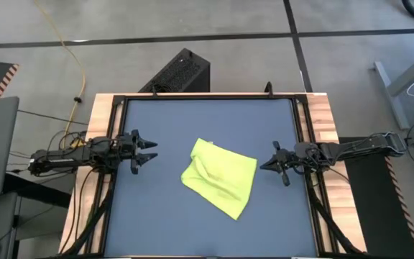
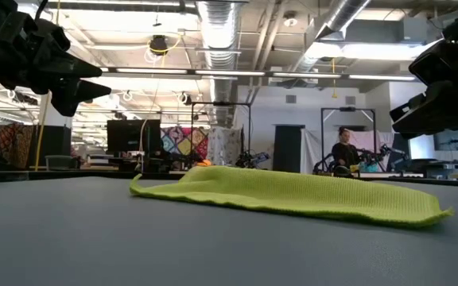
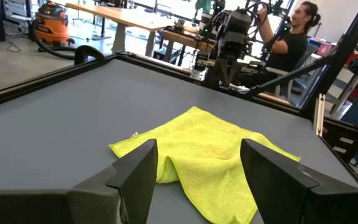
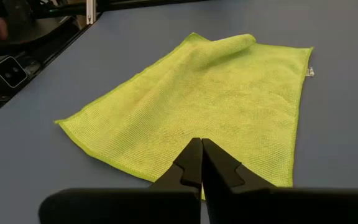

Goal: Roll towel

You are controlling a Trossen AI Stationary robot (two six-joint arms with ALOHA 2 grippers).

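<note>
The towel [image 1: 220, 177] lies spread nearly flat in the middle of the dark blue table [image 1: 164, 223], not yet rolled, with one corner flopped over on the left arm's side into a soft hump. Nothing touches it.

The likely trouble from here is a poor start to the roll. That folded corner makes one edge thicker than the rest, so a roll begun there would probably come out lopsided or cone-shaped. The cloth looks thin and limp, and a pinch that catches only the top layer, or fingers dragging across the smooth table, could bunch it up or slide the whole sheet instead of turning it over.

The left gripper [image 1: 146, 151] hovers above the table, just off the towel's edge, its fingers [image 3: 135, 180] partly open and holding nothing. The right gripper [image 1: 272, 165] hangs opposite, beside the far edge, its fingers [image 4: 191, 163] pressed tip to tip, empty and clear of the cloth.
</note>
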